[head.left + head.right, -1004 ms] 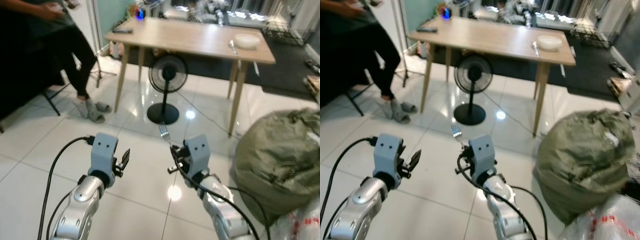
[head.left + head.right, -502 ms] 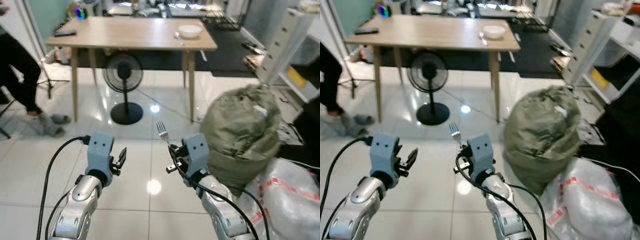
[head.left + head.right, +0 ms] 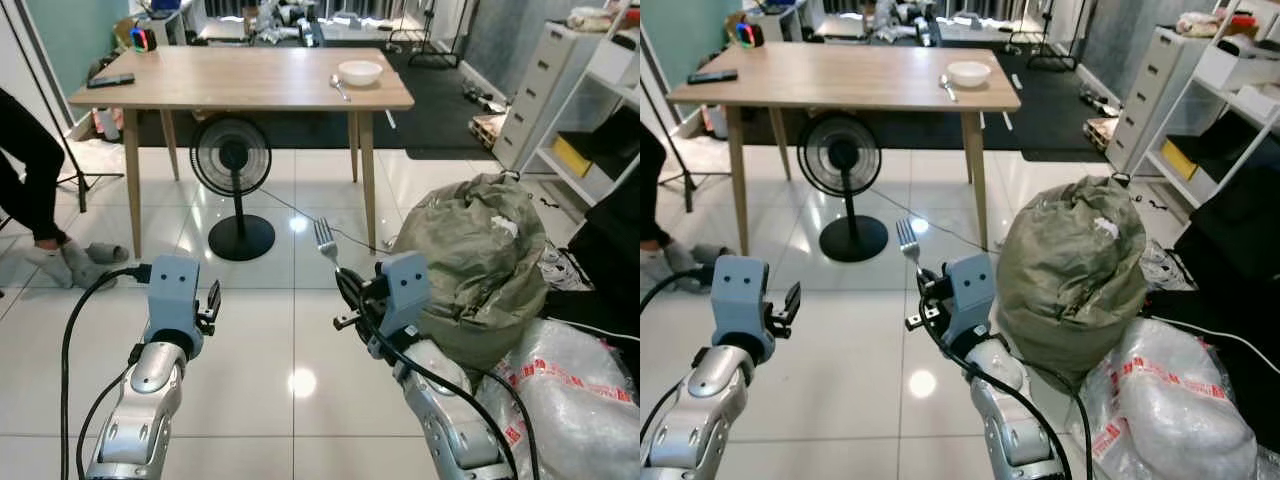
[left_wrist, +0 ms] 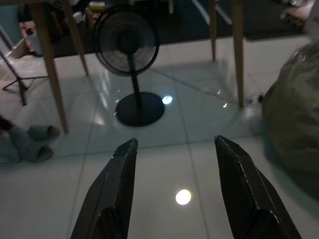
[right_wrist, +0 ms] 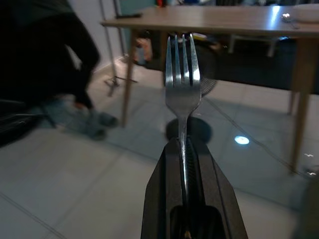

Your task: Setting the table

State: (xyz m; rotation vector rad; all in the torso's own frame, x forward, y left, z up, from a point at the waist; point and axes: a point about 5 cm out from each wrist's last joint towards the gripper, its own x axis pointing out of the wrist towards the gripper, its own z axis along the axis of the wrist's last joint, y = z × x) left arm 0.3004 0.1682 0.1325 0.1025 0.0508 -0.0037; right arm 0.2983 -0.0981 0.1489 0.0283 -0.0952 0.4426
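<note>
My right gripper point(image 3: 350, 292) is shut on a silver fork point(image 3: 325, 240), tines up, held over the tiled floor some way short of the wooden table point(image 3: 220, 80). The fork point(image 5: 182, 87) stands straight out of the closed fingers in the right wrist view. On the table's far right end sit a white bowl point(image 3: 360, 72) and a spoon point(image 3: 339, 86) beside it. My left gripper point(image 3: 212, 300) hangs open and empty at the same height; its two fingers point(image 4: 119, 184) are spread wide over the floor.
A black standing fan point(image 3: 232, 170) is under the table. A big olive sack point(image 3: 480, 260) and white plastic bags point(image 3: 570, 390) lie at my right, with white shelving point(image 3: 560, 100) behind. A seated person's leg point(image 3: 35, 170) is at the left. A remote point(image 3: 110, 80) lies on the table's left end.
The camera has swung, so the table now sits straight ahead and the shelving has come into view. Both grippers have moved and turned; the fork stays held.
</note>
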